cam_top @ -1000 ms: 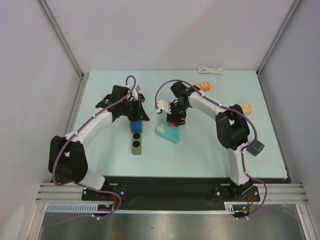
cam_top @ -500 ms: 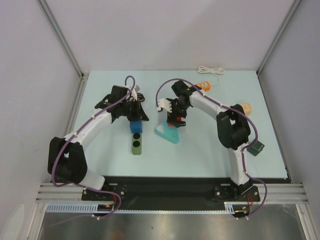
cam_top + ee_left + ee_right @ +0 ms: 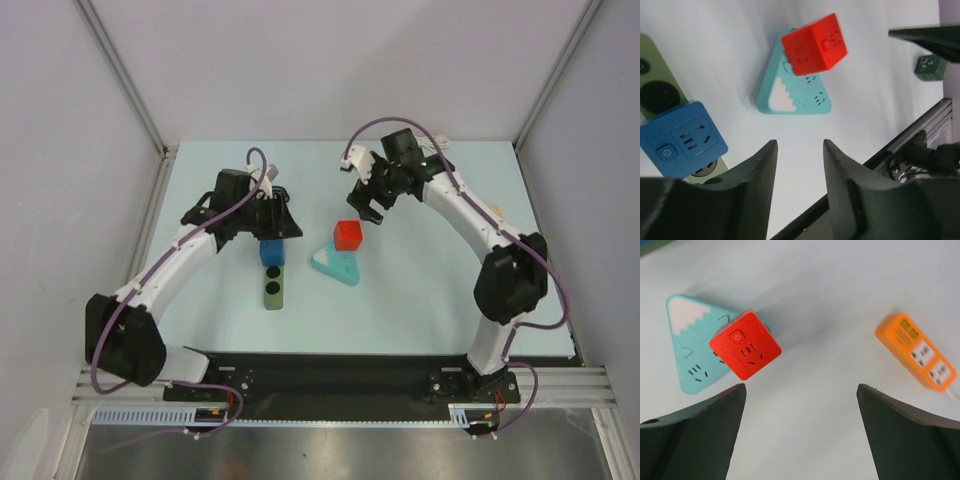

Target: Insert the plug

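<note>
The left pincer (image 3: 799, 150) is held partly spread, with nothing between its fingers, just above the blue socket cube (image 3: 682, 135), which is set on the green strip (image 3: 657, 85). The right pincer (image 3: 800, 390) is spread wide and empty, raised over the table (image 3: 420, 300) toward its far edge, between the orange power strip (image 3: 917, 357) and the red cube (image 3: 745, 351). The red cube is seated on the far corner of the teal triangular block (image 3: 685, 360). The plug cannot be made out. In the top view it cannot be told apart from the black parts of the left arm.
</note>
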